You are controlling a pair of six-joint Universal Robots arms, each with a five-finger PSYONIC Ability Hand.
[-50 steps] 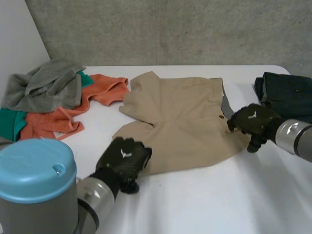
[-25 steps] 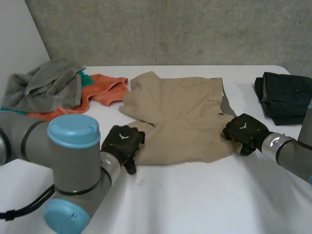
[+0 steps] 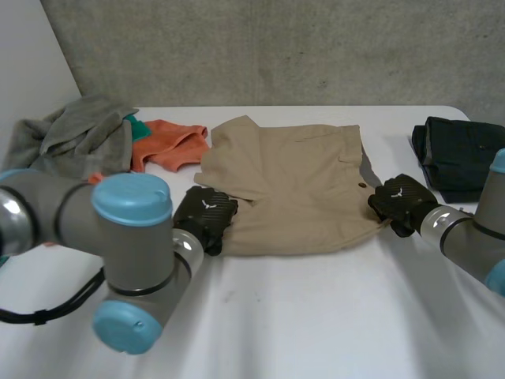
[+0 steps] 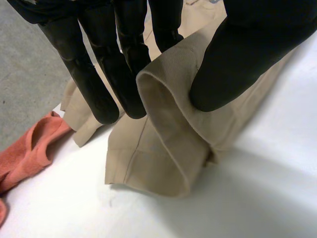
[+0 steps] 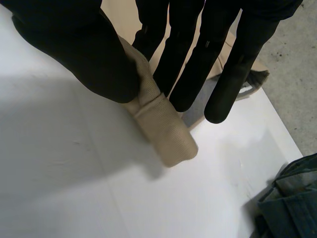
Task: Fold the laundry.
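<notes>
A pair of khaki shorts (image 3: pixel 296 185) lies spread near the middle of the white table (image 3: pixel 316 324), with a hand at each near corner.

The left hand (image 3: pixel 205 217) sits at the near left corner, on a leg hem. In the left wrist view the left hand (image 4: pixel 247 49) has its thumb pressed on one side of a raised loop of the shorts (image 4: pixel 163 153), and its long fingers (image 4: pixel 101 89) come down on the other side. The hem is pinched between them, with the cloth bunched in a fold at the fingertips. The left arm (image 3: pixel 130 260) bends across the near left of the table.

The right hand (image 3: pixel 401 204) is at the near right corner of the shorts, by the waistband end. In the right wrist view the right hand (image 5: pixel 84 54) squeezes a rolled lip of the tan fabric (image 5: pixel 166 136) between the thumb and the fingers (image 5: pixel 188 69), which are nearly straight and close together.

At the far left of the table is a loose heap: a grey garment (image 3: pixel 79 134) on top, a bit of green cloth (image 3: pixel 136 125) beside it, and an orange garment (image 3: pixel 167 144) just beside the shorts. That orange cloth (image 4: pixel 25 153) also shows past the left fingers. A dark folded garment (image 3: pixel 465 154) lies at the far right, well apart from the heap, and its edge (image 5: pixel 292 203) is in the right wrist view. A concrete wall (image 3: pixel 276 47) stands behind the table.
</notes>
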